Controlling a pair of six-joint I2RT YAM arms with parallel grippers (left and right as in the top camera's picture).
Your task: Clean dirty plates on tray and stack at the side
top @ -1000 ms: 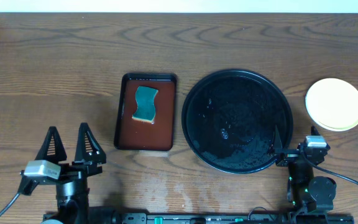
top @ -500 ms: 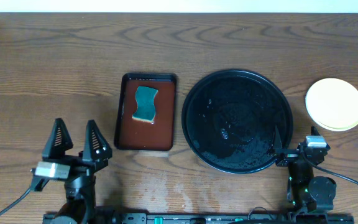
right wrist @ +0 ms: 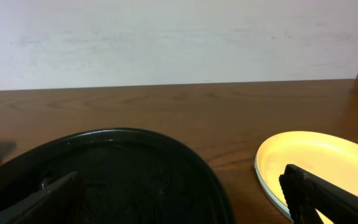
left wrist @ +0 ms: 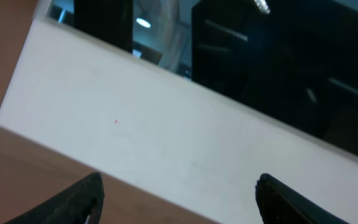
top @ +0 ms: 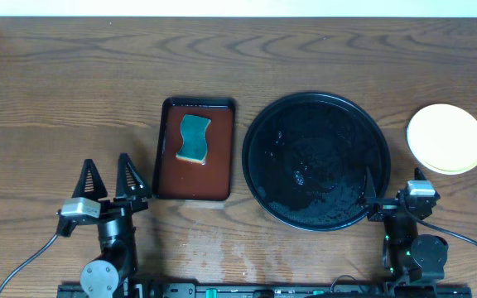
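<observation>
The left gripper (top: 107, 161) hangs with its jaws spread wide and nothing between them, high over the near left part of the wooden table (top: 305, 50). Its wrist camera is tilted up at a white wall. Just beside its right finger lies the front corner of a brown rectangular tray with a black rim (top: 166, 178). A teal sponge (top: 194, 138) rests flat in the far half of that tray.

The right gripper (right wrist: 180, 180) is also fully spread and holds nothing, parked at the near right edge of the table. Its left finger reaches over the near rim of the large round black tray (top: 315, 124), whose glossy surface is beaded with droplets. On the bare wood just to the right of that tray, and apart from it, sits a pale yellow plate (top: 446, 138). The overhead view does not show whether other plates lie under it. Faint damp streaks (top: 222, 248) mark the wood near the front edge.
</observation>
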